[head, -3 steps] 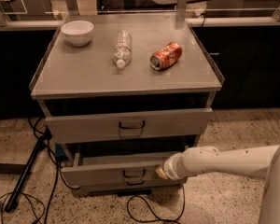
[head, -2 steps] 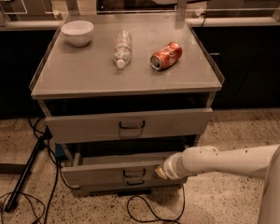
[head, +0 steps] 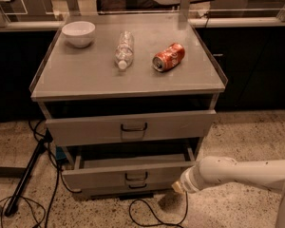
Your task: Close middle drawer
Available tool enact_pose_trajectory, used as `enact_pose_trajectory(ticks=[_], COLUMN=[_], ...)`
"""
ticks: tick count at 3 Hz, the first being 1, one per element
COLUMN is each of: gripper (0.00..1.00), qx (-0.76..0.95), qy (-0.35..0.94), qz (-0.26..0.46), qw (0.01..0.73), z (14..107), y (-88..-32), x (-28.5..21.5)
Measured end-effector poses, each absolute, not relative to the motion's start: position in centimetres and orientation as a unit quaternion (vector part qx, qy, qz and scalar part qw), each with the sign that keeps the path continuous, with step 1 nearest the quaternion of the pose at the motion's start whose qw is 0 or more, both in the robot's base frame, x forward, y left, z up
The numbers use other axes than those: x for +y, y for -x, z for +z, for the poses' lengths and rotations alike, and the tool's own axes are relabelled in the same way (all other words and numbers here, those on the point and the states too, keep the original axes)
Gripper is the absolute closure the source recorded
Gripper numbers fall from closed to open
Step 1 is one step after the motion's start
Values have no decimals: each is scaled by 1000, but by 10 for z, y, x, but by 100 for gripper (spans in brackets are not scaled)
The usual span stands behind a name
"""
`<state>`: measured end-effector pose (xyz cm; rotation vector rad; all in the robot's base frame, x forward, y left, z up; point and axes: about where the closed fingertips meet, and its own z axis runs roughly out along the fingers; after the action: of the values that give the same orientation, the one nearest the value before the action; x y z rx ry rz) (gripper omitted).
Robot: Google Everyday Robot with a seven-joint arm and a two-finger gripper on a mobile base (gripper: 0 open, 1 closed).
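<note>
Grey metal cabinet (head: pixel 85 77), rimmed flat top. Holds white bowl (head: pixel 78 33) back left, clear bottle (head: pixel 125 49) lying mid-top, red can (head: pixel 169 57) on its side beside it. Top drawer (head: pixel 85 127) stands out (slightly). Middle drawer (head: pixel 99 177) below, pulled open. Gripper (head: pixel 176 187) at its right front corner; opening cannot be told. Speckled floor (head: pixel 247 137), black cables (head: pixel 147 215).

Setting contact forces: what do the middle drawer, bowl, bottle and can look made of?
Middle drawer: likely painted sheet metal, matte grey, thin flat front.
Bowl: glossy white, ceramic or plastic, unclear.
Bottle: clear plastic, see-through, white cap.
Can: probably aluminium, red print, silvery end.
Gripper is at the drawer front's right end.
</note>
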<state>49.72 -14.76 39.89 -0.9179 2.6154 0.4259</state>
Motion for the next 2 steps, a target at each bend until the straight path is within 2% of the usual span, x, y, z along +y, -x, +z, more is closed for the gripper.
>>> enact_pose_trajectory(ticks=[1, 2], gripper=[100, 100], qx=[920, 916], qy=[325, 322], qz=[151, 152], qw=[161, 183], z=[398, 399], y=[-494, -515], x=[-147, -127])
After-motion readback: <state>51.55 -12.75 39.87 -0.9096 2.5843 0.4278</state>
